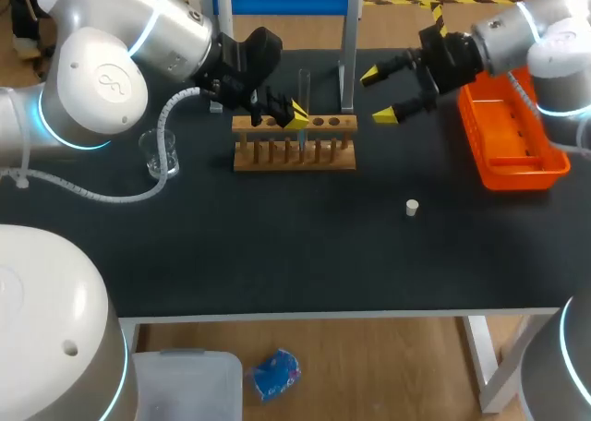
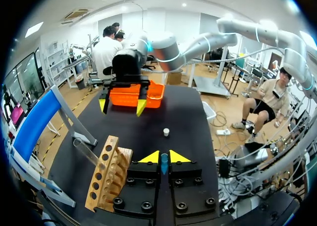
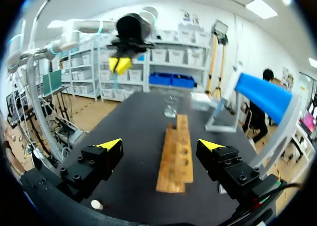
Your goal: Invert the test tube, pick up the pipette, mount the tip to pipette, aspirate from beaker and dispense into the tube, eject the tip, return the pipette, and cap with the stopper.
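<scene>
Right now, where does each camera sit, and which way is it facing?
Head view: above and behind the robot, looking down on the table; left arm and right arm enter from the sides.
Left wrist view: on the left wrist, facing the orange tray; left jaws shut on a small light-blue object.
Right wrist view: on the right wrist, facing along the wooden rack toward the beaker; right jaws open.
Shared: both wrist views show the wooden rack, the white stopper and the other arm.
</scene>
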You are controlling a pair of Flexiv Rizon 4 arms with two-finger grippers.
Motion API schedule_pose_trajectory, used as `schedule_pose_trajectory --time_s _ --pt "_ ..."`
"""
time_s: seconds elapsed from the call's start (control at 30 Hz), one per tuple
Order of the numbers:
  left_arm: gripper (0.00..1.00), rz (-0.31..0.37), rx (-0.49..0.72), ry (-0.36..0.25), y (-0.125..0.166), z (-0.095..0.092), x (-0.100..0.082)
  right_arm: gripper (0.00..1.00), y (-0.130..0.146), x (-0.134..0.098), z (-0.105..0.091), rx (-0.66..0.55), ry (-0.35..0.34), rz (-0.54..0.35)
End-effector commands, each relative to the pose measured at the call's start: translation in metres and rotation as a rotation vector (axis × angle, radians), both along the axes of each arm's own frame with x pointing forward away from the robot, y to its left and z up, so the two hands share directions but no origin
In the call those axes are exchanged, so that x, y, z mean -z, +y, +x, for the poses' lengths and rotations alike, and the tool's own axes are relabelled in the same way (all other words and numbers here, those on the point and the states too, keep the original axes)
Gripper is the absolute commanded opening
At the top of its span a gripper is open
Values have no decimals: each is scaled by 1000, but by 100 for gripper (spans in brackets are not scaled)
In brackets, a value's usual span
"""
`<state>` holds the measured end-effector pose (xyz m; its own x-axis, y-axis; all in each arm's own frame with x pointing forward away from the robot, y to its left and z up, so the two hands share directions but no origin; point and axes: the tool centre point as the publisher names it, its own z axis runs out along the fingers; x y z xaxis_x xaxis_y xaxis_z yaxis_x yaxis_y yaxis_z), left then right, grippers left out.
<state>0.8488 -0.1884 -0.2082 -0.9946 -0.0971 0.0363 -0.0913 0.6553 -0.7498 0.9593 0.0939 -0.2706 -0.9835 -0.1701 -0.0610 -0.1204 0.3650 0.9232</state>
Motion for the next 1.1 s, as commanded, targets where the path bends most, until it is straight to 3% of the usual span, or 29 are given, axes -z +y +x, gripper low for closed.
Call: schedule_pose_trajectory --time_s 0.03,0.23,0.77,1.1 --pt "0 2 1 1 0 0 0 100 5 -7 -30 -16 -1 73" --pt "0 2 1 1 0 0 0 100 36 -6 -59 -70 55 146" --pt "0 2 1 1 0 0 0 100 36 -6 -59 -70 55 146" --pt "0 2 1 1 0 0 0 100 105 -6 -86 -159 123 298"
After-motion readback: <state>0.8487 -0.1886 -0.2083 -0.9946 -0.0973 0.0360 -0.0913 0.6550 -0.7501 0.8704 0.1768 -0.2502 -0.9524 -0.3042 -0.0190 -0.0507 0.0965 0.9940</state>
